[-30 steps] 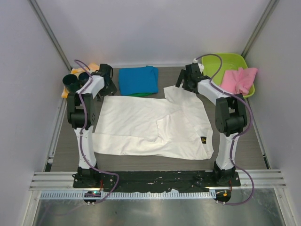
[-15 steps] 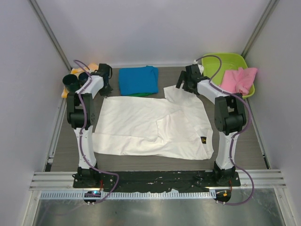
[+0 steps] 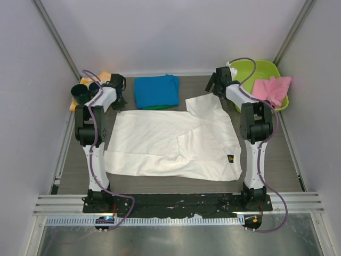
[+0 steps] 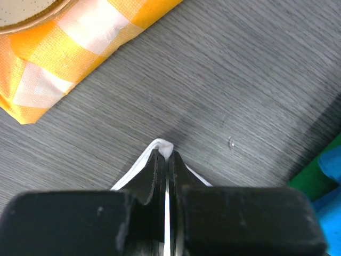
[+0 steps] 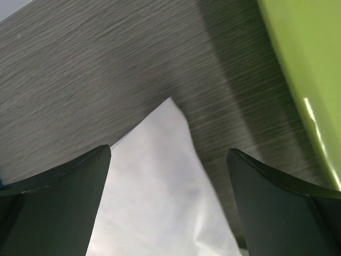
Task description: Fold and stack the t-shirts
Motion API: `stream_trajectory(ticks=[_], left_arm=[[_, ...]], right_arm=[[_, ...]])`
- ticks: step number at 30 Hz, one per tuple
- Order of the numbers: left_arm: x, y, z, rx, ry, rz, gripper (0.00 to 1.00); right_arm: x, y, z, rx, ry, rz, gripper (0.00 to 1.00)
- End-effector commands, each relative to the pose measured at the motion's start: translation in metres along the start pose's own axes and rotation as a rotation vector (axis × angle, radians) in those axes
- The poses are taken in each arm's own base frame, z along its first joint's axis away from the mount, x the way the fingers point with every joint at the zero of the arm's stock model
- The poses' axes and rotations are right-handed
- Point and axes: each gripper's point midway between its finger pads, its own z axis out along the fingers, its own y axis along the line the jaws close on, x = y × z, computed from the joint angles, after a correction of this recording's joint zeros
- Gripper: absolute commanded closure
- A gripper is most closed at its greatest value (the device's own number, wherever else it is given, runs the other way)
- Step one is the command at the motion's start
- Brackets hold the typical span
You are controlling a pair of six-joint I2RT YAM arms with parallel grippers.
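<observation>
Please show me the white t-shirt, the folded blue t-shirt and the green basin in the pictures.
white t-shirt (image 3: 160, 141), top view, middle of its spread body.
blue t-shirt (image 3: 156, 90), top view, centre of the folded shirt.
green basin (image 3: 269, 69), top view, bare inner wall.

The left arm (image 3: 88, 125) and the right arm (image 3: 256, 125) both stretch forward, wrists angled down. The left gripper (image 4: 166, 154) is pinched tight on a corner of the white t-shirt (image 4: 163, 145) — the right gripper (image 5: 169, 152) stands spread wide.
</observation>
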Motion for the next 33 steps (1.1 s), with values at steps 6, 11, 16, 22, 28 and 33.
stream_trajectory(ticks=[6, 11, 16, 22, 28, 33], left_arm=[[-0.029, 0.002, -0.026, 0.035, -0.086, -0.028, 1.0], [-0.03, 0.006, -0.023, 0.028, -0.084, -0.035, 1.0], [-0.028, 0.009, -0.021, 0.027, -0.075, -0.045, 1.0], [-0.028, 0.01, -0.021, 0.023, -0.076, -0.047, 1.0], [-0.029, 0.013, -0.022, 0.02, -0.079, -0.045, 1.0], [-0.028, 0.015, -0.026, 0.02, -0.079, -0.05, 1.0]], right_arm=[[-0.021, -0.011, 0.032, 0.036, -0.03, 0.057, 0.08], [-0.011, -0.007, 0.037, 0.009, 0.004, 0.064, 0.24], [-0.004, -0.008, 0.039, 0.003, 0.022, 0.065, 0.39], [0.007, -0.013, 0.046, 0.017, 0.047, 0.069, 0.6], [0.008, -0.021, 0.053, 0.053, 0.037, 0.056, 0.93], [-0.002, -0.028, 0.054, 0.087, 0.0, 0.014, 0.99]])
